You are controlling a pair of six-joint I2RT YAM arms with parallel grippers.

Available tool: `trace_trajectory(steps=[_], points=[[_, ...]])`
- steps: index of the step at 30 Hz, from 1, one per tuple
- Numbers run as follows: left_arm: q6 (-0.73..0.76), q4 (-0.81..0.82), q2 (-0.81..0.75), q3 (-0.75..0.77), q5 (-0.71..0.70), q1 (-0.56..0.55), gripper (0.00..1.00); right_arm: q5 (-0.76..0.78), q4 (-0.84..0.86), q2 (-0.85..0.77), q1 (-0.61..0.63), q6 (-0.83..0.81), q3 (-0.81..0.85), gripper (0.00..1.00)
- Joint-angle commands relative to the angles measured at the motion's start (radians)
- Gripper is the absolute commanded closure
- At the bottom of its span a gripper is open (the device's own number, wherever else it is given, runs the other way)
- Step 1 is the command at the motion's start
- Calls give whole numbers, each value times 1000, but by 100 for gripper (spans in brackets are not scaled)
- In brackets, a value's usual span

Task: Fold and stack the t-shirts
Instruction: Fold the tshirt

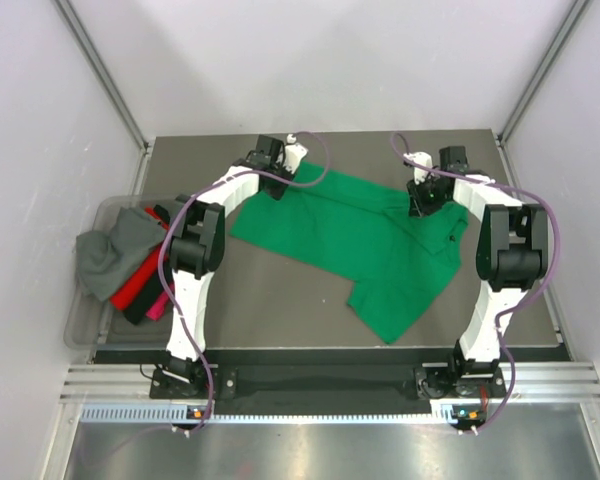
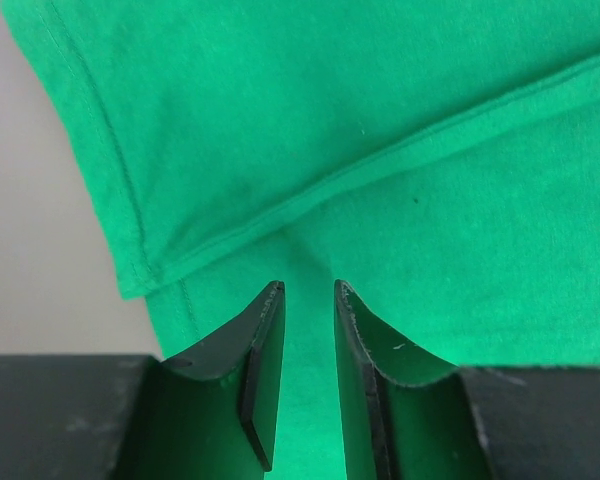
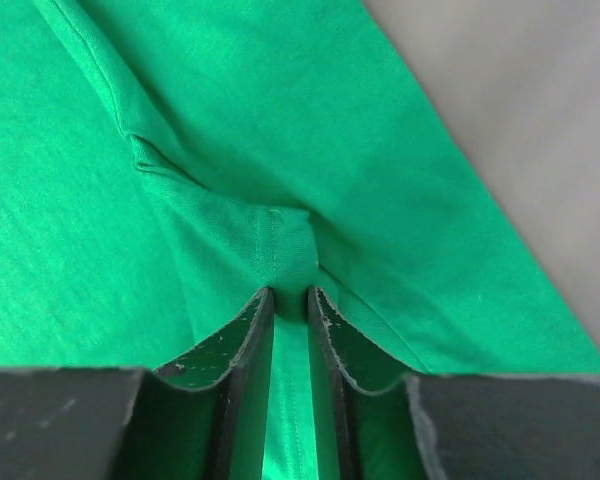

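Observation:
A bright green t-shirt (image 1: 350,240) lies spread and rumpled across the middle of the dark table. My left gripper (image 1: 275,185) is at its far left edge; in the left wrist view the gripper (image 2: 308,288) has its jaws nearly together with the green cloth (image 2: 380,120) running between them. My right gripper (image 1: 421,205) is at the far right part of the shirt; in the right wrist view the gripper (image 3: 290,292) pinches a bunched fold of the cloth (image 3: 280,245). Grey (image 1: 115,250), red (image 1: 140,285) and pink (image 1: 158,308) shirts lie heaped at the left.
A clear plastic bin (image 1: 85,330) at the table's left edge holds the heaped shirts, which spill over its rim. White walls and metal posts close in the table at the back and sides. Bare table (image 1: 280,310) shows in front of the green shirt.

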Motion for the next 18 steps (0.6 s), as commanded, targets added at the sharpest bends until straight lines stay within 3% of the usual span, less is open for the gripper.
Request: trace_trajectory(steps=[1,4,5,8,12,18], points=[[-24,22,-96,-14,18,-2,69,-15,32,-32,4,-12,4,80],[-21,25,-117,-34,16,-5,69,-5,46,-41,3,-16,-10,82],[-21,28,-131,-40,14,-3,69,-5,49,-44,3,-19,-11,90],[-13,28,-151,-60,4,-3,69,-12,54,-52,3,-8,-20,97],[1,13,-173,-78,-6,-5,70,-2,74,-137,22,6,-74,98],[8,8,-206,-109,-22,-5,71,60,58,-312,162,15,-197,98]])
